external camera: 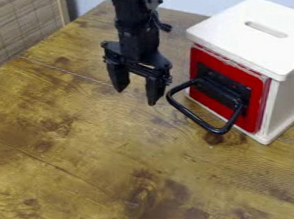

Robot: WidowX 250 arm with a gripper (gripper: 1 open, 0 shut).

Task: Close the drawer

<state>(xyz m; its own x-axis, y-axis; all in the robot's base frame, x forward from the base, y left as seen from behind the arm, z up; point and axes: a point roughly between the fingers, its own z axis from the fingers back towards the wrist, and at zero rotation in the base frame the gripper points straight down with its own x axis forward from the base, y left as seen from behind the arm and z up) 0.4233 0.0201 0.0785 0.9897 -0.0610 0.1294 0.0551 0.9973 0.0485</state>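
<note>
While the drawer sits in the white cabinet at the right rear of the bench, we note its red front stands slightly proud of the cabinet face, which we judge means it is not fully home. A black bracket and a large black wire loop handle project from that front toward the bench centre.

Our hand hangs just left of the loop, fingers pointing down and spread wide, holding nothing and touching nothing that we can see.

We judge the drawer to be a light, rigid box that should slide with modest force. The wire loop looks thin and may swing or flex, so we consider it a poor place to push. The flat red face beside the bracket, or the bracket itself, appears the sounder contact. No grip seems needed. The cabinet also looks light and may shift on the bench if shoved hard.
</note>
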